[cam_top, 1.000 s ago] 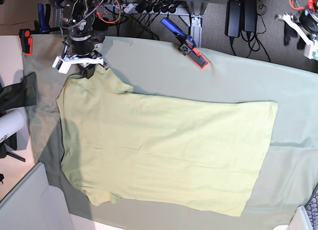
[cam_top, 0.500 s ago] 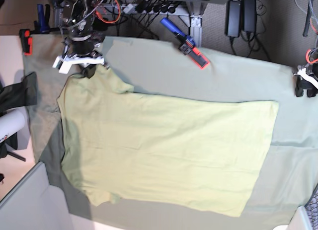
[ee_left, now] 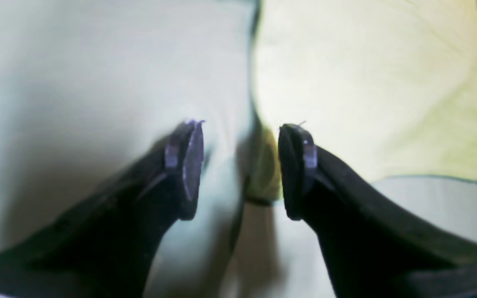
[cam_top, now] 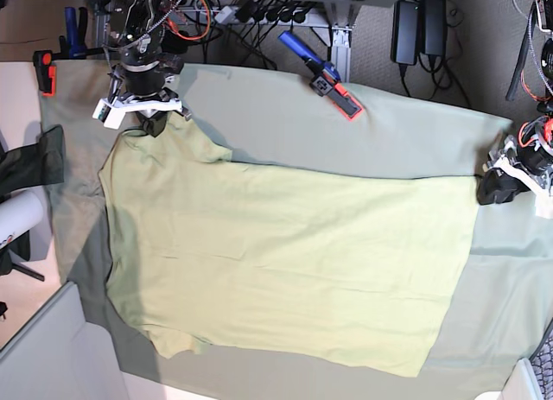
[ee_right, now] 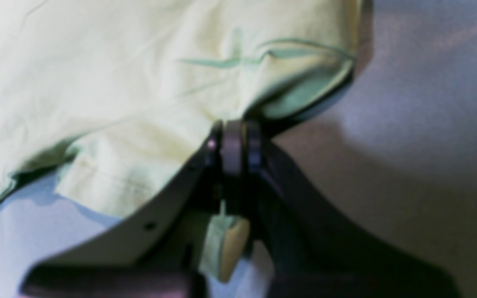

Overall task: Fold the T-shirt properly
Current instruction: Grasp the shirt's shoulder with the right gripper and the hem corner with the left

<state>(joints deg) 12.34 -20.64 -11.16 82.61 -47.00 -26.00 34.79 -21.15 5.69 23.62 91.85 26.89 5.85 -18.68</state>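
The pale yellow-green T-shirt (cam_top: pixel 285 262) lies spread flat on the table cloth, its sleeves at the left and its hem at the right. My right gripper (cam_top: pixel 154 122) is at the far upper sleeve and is shut on the sleeve's edge (ee_right: pixel 234 145), with a bit of fabric poking out behind the fingers. My left gripper (cam_top: pixel 497 188) is down at the shirt's upper hem corner. Its jaws stand open (ee_left: pixel 240 165) with the corner of the T-shirt (ee_left: pixel 367 82) between them. The base view hides the fingertips under the black fingers.
A large grey-green cloth (cam_top: pixel 389 132) covers the table under the shirt. A blue and red clamp (cam_top: pixel 324 76) pins its far edge and an orange clamp (cam_top: pixel 45 72) its left corner. Cables and power bricks (cam_top: pixel 419 24) lie beyond. A dark object (cam_top: pixel 34 162) lies at the left.
My left arm has come in from the right edge and dropped to the shirt's upper hem corner, jaws open. The right gripper has stayed shut on the sleeve.
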